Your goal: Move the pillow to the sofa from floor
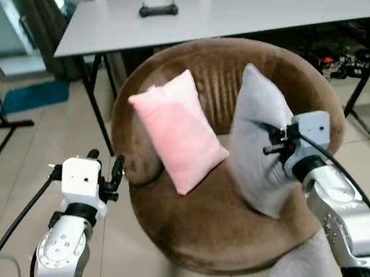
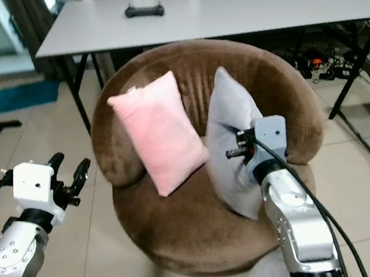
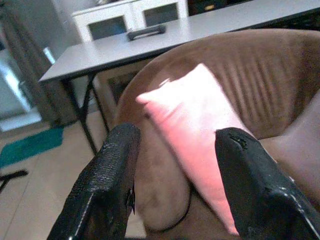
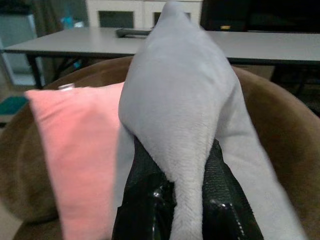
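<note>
A grey pillow (image 1: 257, 137) stands on edge on the right side of the round brown sofa chair (image 1: 203, 243), leaning on its backrest. My right gripper (image 4: 185, 200) is shut on the grey pillow's (image 4: 175, 100) near edge, the fabric pinched between both black fingers. A pink pillow (image 1: 177, 131) leans against the backrest just left of it. My left gripper (image 1: 107, 167) is open with nothing between its fingers, held off the chair's left side; the left wrist view looks past the fingers (image 3: 110, 185) at the pink pillow (image 3: 200, 130).
A long white table (image 1: 224, 10) stands right behind the chair, with a black controller (image 1: 158, 10) on it. Black table legs (image 1: 97, 101) flank the chair. Cables (image 1: 333, 61) lie on the tiled floor at the right. A teal mat (image 1: 33, 95) lies at the far left.
</note>
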Controlling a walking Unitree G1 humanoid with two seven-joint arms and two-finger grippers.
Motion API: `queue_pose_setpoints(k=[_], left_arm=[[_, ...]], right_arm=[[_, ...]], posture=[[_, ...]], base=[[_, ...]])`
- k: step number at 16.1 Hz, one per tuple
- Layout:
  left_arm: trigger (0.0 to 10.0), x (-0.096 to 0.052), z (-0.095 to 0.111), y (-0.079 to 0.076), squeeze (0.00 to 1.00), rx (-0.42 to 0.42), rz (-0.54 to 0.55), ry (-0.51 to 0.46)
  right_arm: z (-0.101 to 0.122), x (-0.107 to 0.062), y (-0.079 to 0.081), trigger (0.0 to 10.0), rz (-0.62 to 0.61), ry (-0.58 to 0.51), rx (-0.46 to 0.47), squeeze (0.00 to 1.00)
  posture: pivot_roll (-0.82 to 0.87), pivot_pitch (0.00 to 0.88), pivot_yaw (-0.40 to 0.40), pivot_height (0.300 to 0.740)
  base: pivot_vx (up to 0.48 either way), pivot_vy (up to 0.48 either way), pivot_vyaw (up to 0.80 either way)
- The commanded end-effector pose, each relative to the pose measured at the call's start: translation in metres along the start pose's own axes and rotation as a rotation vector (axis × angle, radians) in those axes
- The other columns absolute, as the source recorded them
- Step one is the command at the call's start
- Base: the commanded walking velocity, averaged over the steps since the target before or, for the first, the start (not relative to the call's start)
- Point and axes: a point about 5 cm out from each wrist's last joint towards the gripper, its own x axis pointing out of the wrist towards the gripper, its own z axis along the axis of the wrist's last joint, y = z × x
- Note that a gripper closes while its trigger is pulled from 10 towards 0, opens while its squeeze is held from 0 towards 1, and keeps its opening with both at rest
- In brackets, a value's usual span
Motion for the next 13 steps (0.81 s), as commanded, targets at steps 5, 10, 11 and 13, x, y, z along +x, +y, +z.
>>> queue_pose_setpoints(k=[5, 10, 11, 13], left_arm=[[10.0, 0.001, 0.002, -0.009, 0.31, 0.032, -0.062, -0.013], [10.0, -0.007, 0.0, -0.021, 0.32, 0.07, -0.249, -0.002], [10.0, -0.01, 0.0, -0.021, 0.33, 0.08, -0.278, 0.006], [10.0, -0.013, -0.002, -0.019, 0.33, 0.09, -0.3, 0.017]], right_arm=[[0.019, 0.0, -0.007, 10.0, 0.008, -0.103, -0.039, 0.0], [0.036, 0.012, -0.016, 10.0, 0.206, -0.136, -0.166, 0.0], [0.041, 0.015, -0.021, 10.0, 0.222, -0.144, -0.175, 0.0], [0.047, 0.02, -0.026, 10.0, 0.277, -0.149, -0.192, 0.0]], posture=[[0.06, 0.0, 0.018, 0.74], [0.06, 0.0, 0.019, 0.74], [0.07, 0.0, 0.014, 0.74], [0.08, 0.0, 0.014, 0.74]], base=[[0.131, 0.0, 0.0], [0.0, 0.0, 0.0], [0.0, 0.0, 0.0], [0.0, 0.0, 0.0]])
